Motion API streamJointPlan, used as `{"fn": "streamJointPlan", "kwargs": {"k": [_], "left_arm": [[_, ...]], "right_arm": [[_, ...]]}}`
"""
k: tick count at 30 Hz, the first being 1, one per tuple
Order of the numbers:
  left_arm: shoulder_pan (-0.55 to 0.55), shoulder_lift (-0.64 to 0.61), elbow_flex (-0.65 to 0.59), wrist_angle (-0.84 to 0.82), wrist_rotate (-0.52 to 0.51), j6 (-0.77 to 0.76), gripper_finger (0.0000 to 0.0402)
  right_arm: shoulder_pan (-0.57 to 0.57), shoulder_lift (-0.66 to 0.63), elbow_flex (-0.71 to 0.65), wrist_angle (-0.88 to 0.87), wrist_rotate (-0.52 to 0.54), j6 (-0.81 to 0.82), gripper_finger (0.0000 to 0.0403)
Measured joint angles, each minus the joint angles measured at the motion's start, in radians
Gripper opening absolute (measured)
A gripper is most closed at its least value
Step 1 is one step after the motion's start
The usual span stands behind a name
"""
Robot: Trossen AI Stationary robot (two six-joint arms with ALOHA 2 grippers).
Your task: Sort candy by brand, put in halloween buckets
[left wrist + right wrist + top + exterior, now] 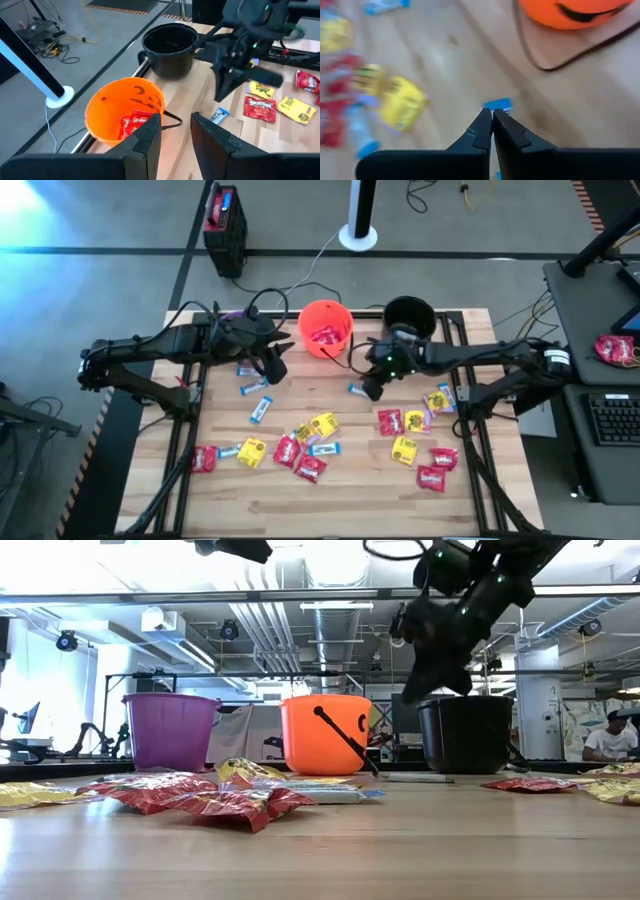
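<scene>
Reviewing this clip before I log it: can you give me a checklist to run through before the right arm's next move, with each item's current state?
1. Right gripper shut: ok, fingers together.
2. Blue packet held by it: no; the packet shows just past the fingertips.
3. Orange bucket upright and open: ok, red candy inside.
4. Black bucket upright: ok.
5. Left gripper out of the way: ok, open and empty beside the orange bucket, apart from the right arm.
6. Purple bucket upright: ok.

Two dark, jointed arms with black cables, green indicator lights, and flat, tapered black fingers (482, 131).
</scene>
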State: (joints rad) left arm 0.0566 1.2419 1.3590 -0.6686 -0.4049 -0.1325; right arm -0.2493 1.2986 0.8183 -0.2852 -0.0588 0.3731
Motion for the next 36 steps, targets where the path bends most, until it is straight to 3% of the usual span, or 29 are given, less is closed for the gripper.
{"fn": "streamJointPlan", "kwargs": {"k": [3, 6, 17, 21, 27, 36], "left_arm": [[0.0, 0.0, 0.0, 0.0, 0.0, 0.022, 0.0091], [0.0, -0.001, 0.0, 0.004, -0.001, 0.044, 0.0091], [-0.001, -0.001, 0.0, 0.004, -0.005, 0.016, 0.0091], [-0.001, 0.0, 0.0, 0.003, -0.005, 0.016, 0.0091], [-0.001, 0.0, 0.0, 0.003, -0.005, 0.021, 0.0091], [-0.001, 0.001, 0.0, 0.001, -0.005, 0.02, 0.0091]], "right_arm": [[0.0, 0.053, -0.001, 0.001, 0.078, -0.114, 0.0012], [0.0, 0.108, -0.002, 0.024, 0.087, -0.226, 0.0024], [0.007, 0.271, -0.008, 0.072, 0.055, -0.297, 0.0137], [0.007, 0.306, -0.007, 0.097, -0.014, -0.284, 0.0175], [0.007, 0.292, -0.002, 0.076, -0.028, -0.253, 0.0199], [0.025, 0.183, 0.017, 0.01, -0.016, -0.229, 0.0201]]}}
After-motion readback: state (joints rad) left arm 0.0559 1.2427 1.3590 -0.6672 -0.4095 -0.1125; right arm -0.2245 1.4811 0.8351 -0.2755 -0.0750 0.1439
